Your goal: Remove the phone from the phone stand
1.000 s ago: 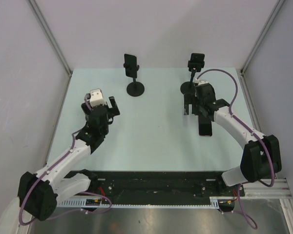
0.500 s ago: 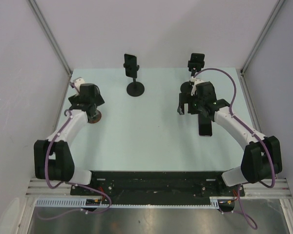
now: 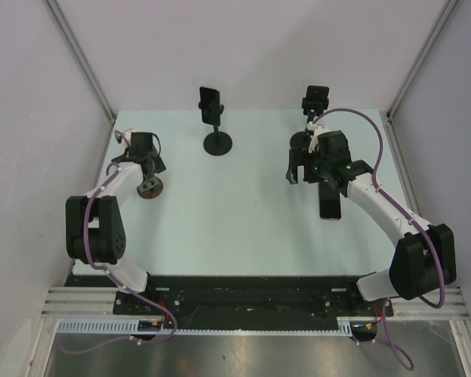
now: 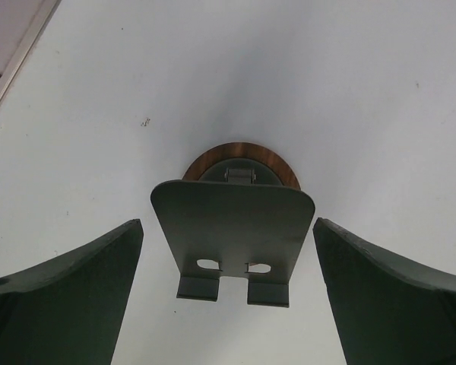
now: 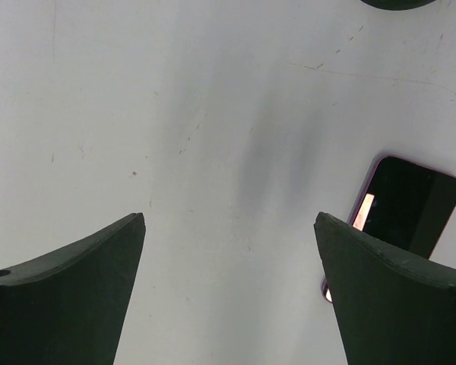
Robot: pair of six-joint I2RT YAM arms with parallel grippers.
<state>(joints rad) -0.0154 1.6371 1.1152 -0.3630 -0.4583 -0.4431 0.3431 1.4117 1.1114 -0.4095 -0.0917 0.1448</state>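
A dark phone with a purple edge lies flat on the table at the right; it also shows in the right wrist view. My right gripper is open and empty, hanging above the bare table just left of and behind the phone. A small grey metal phone stand on a round wooden base stands at the far left with nothing on it. My left gripper is open, and its fingers flank the stand's plate without touching it.
Two black pole stands with clamp heads stand at the back, one at centre with a round base, one at the right just behind my right gripper. Grey walls close in the left and right table edges.
My left arm has swung out to the far left and now hangs over the small wooden-based stand. My right gripper has shifted slightly back and left, away from the phone.
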